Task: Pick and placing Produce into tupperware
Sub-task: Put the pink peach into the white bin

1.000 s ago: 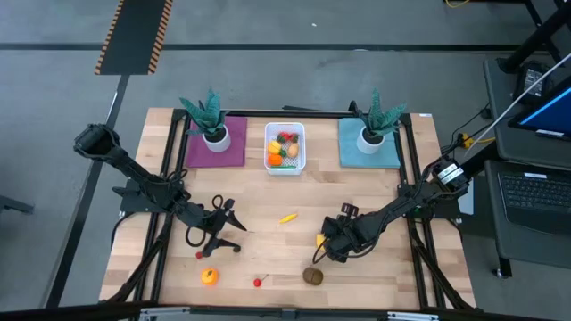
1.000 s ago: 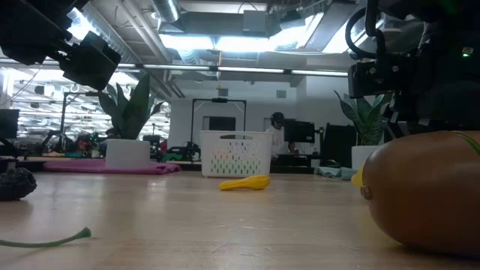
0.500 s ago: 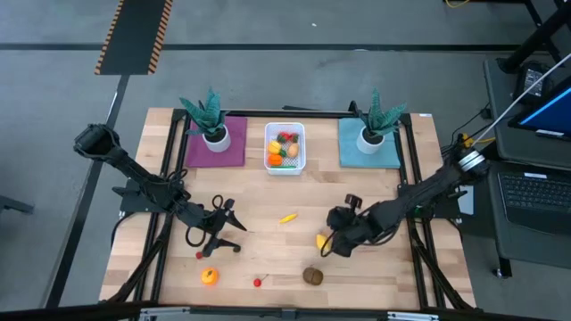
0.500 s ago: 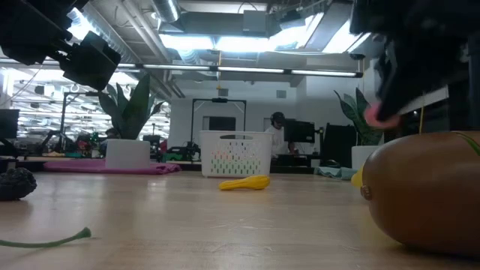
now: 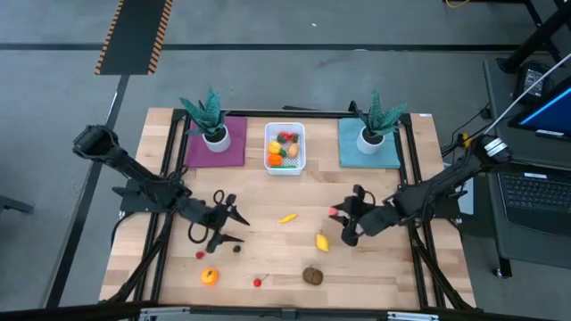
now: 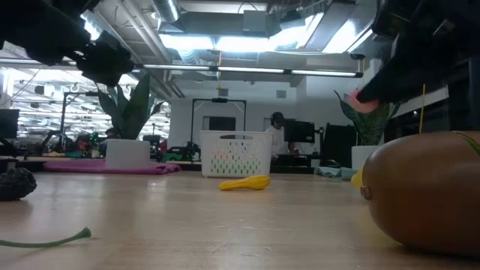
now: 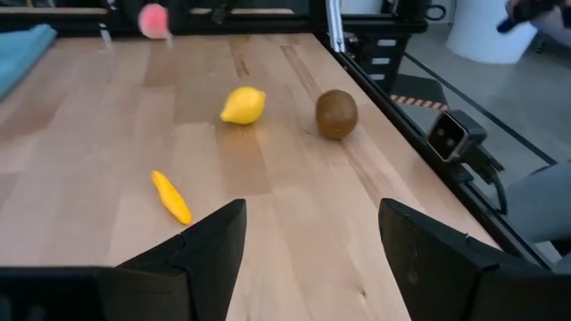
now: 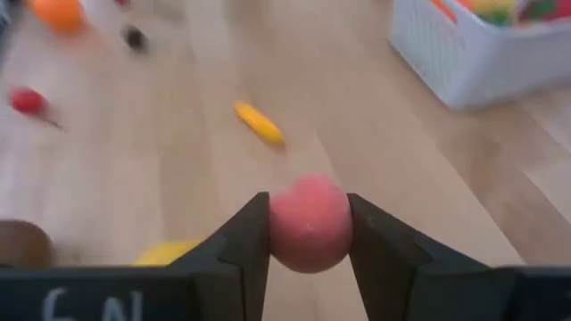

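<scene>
Lifting clear of the bench (image 5: 393, 267), our right tool (image 5: 339, 214) now pinches a small pink-red round fruit (image 8: 309, 222) between its two fingers, where a second ago it was crouched low beside the lemon (image 5: 322, 241) and kiwi (image 5: 312, 275) at the front of the bench. We read that as a finished pick: the fruit is off the wood and the arm has swung back and up toward the middle, so the carry to the tupperware (image 5: 285, 166) is what we judge comes next. That tub sits at the far edge, between the purple mat (image 5: 234, 152) and the teal mat (image 5: 386, 153), and already holds several pieces in orange, red, green and yellow. The held fruit looks smooth, matte and evenly rounded, filling the gap between the fingers with a bit bulging above them; we cannot tell which fruit it is meant to be. Our left tool (image 5: 220, 225) hovers over the left half of the bench with its fingers spread and nothing between them, having shifted only slightly. Left on the bench are the lemon, the kiwi, a yellow banana (image 5: 287, 218) near the centre, an orange (image 5: 209, 276), a cherry (image 5: 258, 282) and a small red piece (image 5: 200, 255) by the left tool.
</scene>
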`<act>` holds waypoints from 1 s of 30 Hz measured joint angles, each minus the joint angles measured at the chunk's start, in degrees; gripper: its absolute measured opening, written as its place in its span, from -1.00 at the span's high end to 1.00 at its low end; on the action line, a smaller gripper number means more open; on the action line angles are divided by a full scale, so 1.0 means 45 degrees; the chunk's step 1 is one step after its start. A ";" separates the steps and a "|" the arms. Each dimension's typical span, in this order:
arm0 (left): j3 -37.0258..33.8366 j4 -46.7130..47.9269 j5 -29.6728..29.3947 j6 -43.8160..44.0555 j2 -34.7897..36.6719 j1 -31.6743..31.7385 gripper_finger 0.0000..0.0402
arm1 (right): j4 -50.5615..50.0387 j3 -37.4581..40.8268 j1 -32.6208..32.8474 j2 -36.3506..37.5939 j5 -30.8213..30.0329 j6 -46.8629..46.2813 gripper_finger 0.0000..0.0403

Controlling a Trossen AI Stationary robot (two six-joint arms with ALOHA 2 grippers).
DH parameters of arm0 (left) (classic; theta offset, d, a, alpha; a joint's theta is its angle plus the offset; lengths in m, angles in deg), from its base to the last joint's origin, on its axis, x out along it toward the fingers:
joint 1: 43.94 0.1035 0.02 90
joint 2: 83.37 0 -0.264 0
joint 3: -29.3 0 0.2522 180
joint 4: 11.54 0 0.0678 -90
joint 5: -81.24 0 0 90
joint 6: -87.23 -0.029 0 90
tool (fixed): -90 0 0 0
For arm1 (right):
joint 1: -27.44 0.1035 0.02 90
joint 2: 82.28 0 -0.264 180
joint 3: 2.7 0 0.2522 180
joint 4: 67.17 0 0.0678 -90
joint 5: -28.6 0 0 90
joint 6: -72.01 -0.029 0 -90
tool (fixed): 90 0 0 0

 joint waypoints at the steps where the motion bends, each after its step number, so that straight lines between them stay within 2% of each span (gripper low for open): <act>1: 0.0000 -0.0043 0.0000 -0.0004 0.0005 0.0110 -0.23 | 0.1191 0.0468 -0.0041 0.0073 0.0000 0.0436 0.34; 7: 0.0000 -0.1413 0.0025 -0.1256 0.0005 0.0561 -0.23 | 0.7551 0.2611 -0.0105 0.0142 -0.0009 0.3130 0.35; 12: -0.0107 -0.2880 0.1051 -0.2034 -0.0289 0.1025 -0.23 | 1.0765 0.3695 -0.0105 0.0147 0.0009 0.4772 0.35; 17: -0.0671 -0.5124 0.1317 -0.2263 -0.1444 0.1684 -0.23 | 1.1439 0.3935 -0.0105 0.0147 0.0038 0.5218 0.35; 24: -0.1227 -0.8204 0.2630 -0.2339 -0.2909 0.2841 -0.23 | 1.1630 0.3935 -0.0239 0.0147 0.0155 0.5683 0.35; 27: -0.1234 -0.8184 0.2317 -0.2129 -0.3100 0.3388 -0.23 | 1.1715 0.3935 -0.0539 0.0147 0.0150 0.5758 0.35; 30: -0.1234 -0.8192 0.1262 -0.1804 -0.3133 0.3739 -0.23 | 1.1713 0.3935 -0.0993 0.0142 0.0134 0.5543 0.35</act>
